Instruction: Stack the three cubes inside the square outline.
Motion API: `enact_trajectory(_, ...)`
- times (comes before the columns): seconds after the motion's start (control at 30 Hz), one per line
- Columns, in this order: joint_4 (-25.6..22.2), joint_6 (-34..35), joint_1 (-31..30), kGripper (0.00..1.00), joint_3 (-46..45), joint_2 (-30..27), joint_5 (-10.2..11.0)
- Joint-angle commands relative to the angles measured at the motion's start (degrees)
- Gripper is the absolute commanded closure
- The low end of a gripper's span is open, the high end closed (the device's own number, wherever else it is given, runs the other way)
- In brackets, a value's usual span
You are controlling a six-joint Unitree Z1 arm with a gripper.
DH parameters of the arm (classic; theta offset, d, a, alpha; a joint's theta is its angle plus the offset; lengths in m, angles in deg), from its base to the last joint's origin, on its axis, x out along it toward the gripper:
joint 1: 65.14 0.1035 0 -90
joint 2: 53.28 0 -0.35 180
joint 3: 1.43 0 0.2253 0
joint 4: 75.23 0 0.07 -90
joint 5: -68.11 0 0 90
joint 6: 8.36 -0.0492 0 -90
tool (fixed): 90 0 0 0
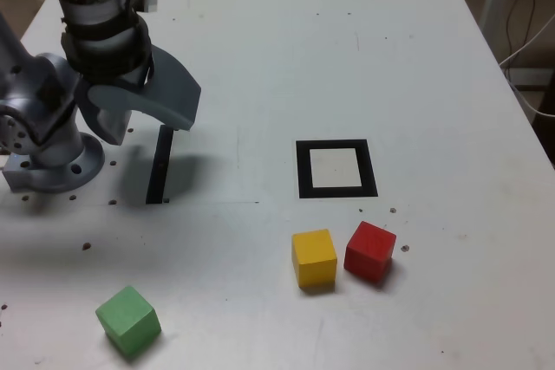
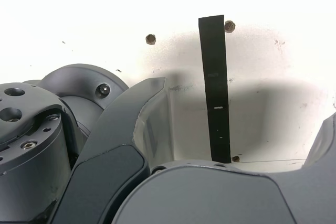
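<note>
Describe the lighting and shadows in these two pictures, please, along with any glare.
Exterior view: dim, uneven light, a soft shadow from the gripper over the table by the black strip, short shadows beside the cubes; wrist view: white tabletop washed out by glare at the far edge from the arm parts, a broad blurry shadow beside the strip.

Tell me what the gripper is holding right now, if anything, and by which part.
Nothing is held: the gripper stands open above the black strip, with no cube between its jaws.
</note>
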Motion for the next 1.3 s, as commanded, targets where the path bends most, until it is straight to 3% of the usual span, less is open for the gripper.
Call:
enact_trajectory(0.0, 0.1, 0.1, -0.1, 0.00, 0.1, -0.2, 0.1)
enact_trajectory(0.37, 0.8, 0.1, -0.1, 0.00, 0.5, -0.6, 0.0)
enact_trajectory(0.57, 3.6, 0.0, -0.1, 0.00, 3.6, 0.2, -4.1)
enact_trajectory(0.67, 1.1, 0.0, -0.1, 0.00, 7.8, 1.4, -5.3)
enact_trajectory(0.8, -6.0, 0.9, -0.3, 0.00, 15.6, 4.7, -7.4)
enact_trajectory(0.97, -10.4, 9.0, -3.9, 0.00, 27.0, 11.6, -11.5)
enact_trajectory(1.27, -11.3, 29.5, -12.0, 0.00, 45.9, 20.5, -11.3)
